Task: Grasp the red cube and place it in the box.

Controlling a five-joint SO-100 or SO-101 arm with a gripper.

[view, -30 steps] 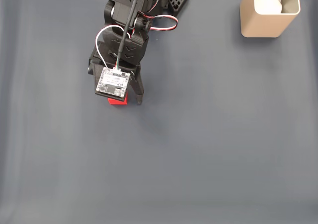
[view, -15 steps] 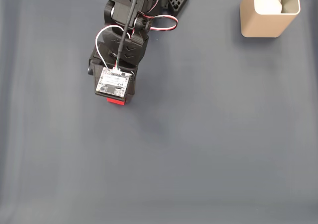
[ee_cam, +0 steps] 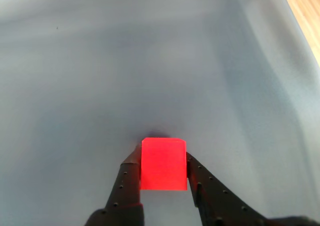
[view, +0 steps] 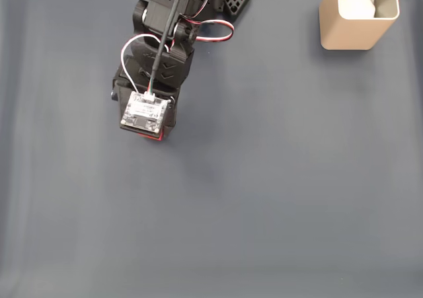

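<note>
The hand (ee_cam: 163,178) is gripping the one cube (ee_cam: 163,164), its two fingers (ee_cam: 131,178) pressing the cube's left and right faces in the wrist view. In the fixed view the cube (view: 157,137) is peeking out under the hand, over the grey table (view: 277,192). The one box (view: 358,15) is sitting well off to the upper right, so the carry is heading that way.

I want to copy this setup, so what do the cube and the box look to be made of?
The red cube looks like matte plastic: uniform colour, crisp plain faces. The box seems smooth plastic, possibly coated metal: thin walls, rounded corners, soft sheen.
</note>
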